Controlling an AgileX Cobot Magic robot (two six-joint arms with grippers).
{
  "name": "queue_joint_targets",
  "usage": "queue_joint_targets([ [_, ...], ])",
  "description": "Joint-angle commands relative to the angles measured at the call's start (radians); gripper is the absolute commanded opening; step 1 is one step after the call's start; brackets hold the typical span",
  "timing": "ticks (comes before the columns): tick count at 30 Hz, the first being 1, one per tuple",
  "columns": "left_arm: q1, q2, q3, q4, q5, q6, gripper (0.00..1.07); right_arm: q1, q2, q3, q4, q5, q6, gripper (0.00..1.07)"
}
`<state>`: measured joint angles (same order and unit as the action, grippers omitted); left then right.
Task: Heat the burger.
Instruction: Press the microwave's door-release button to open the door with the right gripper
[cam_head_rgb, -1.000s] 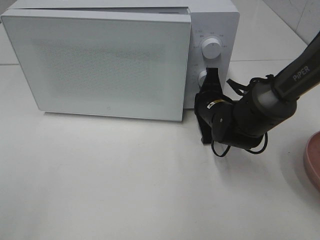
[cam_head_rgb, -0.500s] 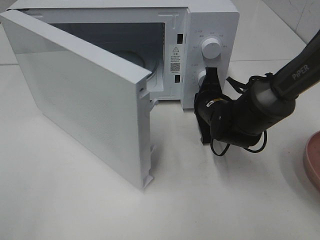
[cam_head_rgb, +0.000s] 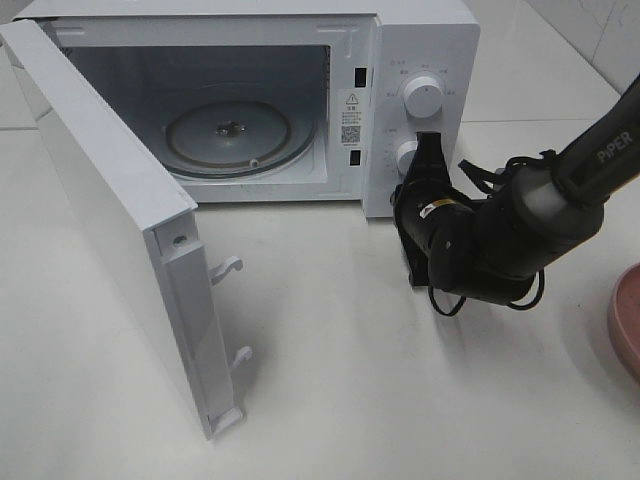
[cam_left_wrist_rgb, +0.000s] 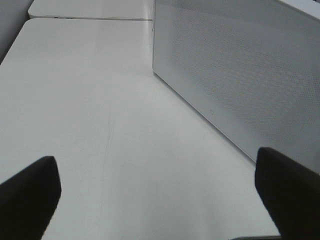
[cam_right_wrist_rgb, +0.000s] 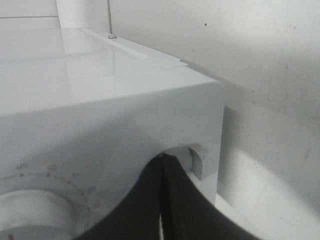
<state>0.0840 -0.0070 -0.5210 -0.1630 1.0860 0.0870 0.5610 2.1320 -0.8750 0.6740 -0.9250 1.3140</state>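
Observation:
The burger is out of view in every frame. The white microwave (cam_head_rgb: 420, 40) stands at the back with its door (cam_head_rgb: 100, 200) swung wide to the left, showing the bare glass turntable (cam_head_rgb: 228, 135). My right gripper (cam_head_rgb: 428, 142) is shut, empty, with its tips against the control panel at the lower knob (cam_head_rgb: 405, 155), below the upper knob (cam_head_rgb: 423, 97). In the right wrist view the closed fingertips (cam_right_wrist_rgb: 162, 161) meet at a small white protrusion (cam_right_wrist_rgb: 194, 159) on the panel. My left gripper (cam_left_wrist_rgb: 160, 200) is open and empty above the table, beside the door's outer face (cam_left_wrist_rgb: 240, 75).
The rim of a pink plate (cam_head_rgb: 625, 320) shows at the right edge of the table. The open door juts forward over the left half of the white tabletop (cam_head_rgb: 400, 400). The right arm's cables hang beside the microwave's right front corner.
The microwave door has swung from shut to wide open toward the left. My right gripper has stayed shut at the lower knob, shifting very slightly right.

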Motion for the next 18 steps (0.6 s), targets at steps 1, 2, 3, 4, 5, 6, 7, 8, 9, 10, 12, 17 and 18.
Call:
queue_joint_targets([
  [1, -0.003, -0.015, 0.004, -0.006, -0.014, 0.002, 0.98, 0.013, -0.044, 0.005, -0.045, -0.119, 0.018, 0.00],
  [2, -0.003, -0.015, 0.004, -0.006, -0.014, 0.002, 0.98, 0.026, -0.050, 0.020, -0.035, -0.103, 0.022, 0.00],
  [3, -0.003, -0.015, 0.004, -0.006, -0.014, 0.002, 0.98, 0.026, -0.050, 0.020, -0.035, -0.103, 0.022, 0.00],
  [4, -0.003, -0.015, 0.004, -0.006, -0.014, 0.002, 0.98, 0.028, -0.053, 0.028, -0.029, -0.098, 0.021, 0.00],
  [5, -0.003, -0.015, 0.004, -0.006, -0.014, 0.002, 0.98, 0.035, -0.061, 0.041, -0.030, -0.098, 0.021, 0.00],
  [6, -0.003, -0.015, 0.004, -0.006, -0.014, 0.002, 0.98, 0.035, -0.061, 0.041, -0.030, -0.098, 0.021, 0.00],
  [7, -0.003, -0.015, 0.004, -0.006, -0.014, 0.002, 0.98, 0.040, -0.064, 0.048, -0.029, -0.097, 0.021, 0.00],
  [8, -0.003, -0.015, 0.004, -0.006, -0.014, 0.002, 0.98, 0.040, -0.064, 0.048, -0.029, -0.097, 0.021, 0.00],
  [9, -0.003, -0.015, 0.004, -0.006, -0.014, 0.002, 0.98, 0.040, -0.074, 0.058, -0.030, -0.087, 0.021, 0.00],
  [10, -0.003, -0.015, 0.004, -0.006, -0.014, 0.002, 0.98, 0.048, -0.084, 0.068, -0.026, -0.065, 0.020, 0.00],
  [12, -0.003, -0.015, 0.004, -0.006, -0.014, 0.002, 0.98, 0.048, -0.091, 0.075, -0.026, -0.057, 0.019, 0.00],
  [17, -0.003, -0.015, 0.004, -0.006, -0.014, 0.002, 0.98, 0.048, -0.122, 0.120, -0.029, -0.020, 0.004, 0.00],
  [18, -0.003, -0.015, 0.004, -0.006, -0.014, 0.002, 0.98, 0.048, -0.122, 0.120, -0.029, -0.020, 0.004, 0.00],
])
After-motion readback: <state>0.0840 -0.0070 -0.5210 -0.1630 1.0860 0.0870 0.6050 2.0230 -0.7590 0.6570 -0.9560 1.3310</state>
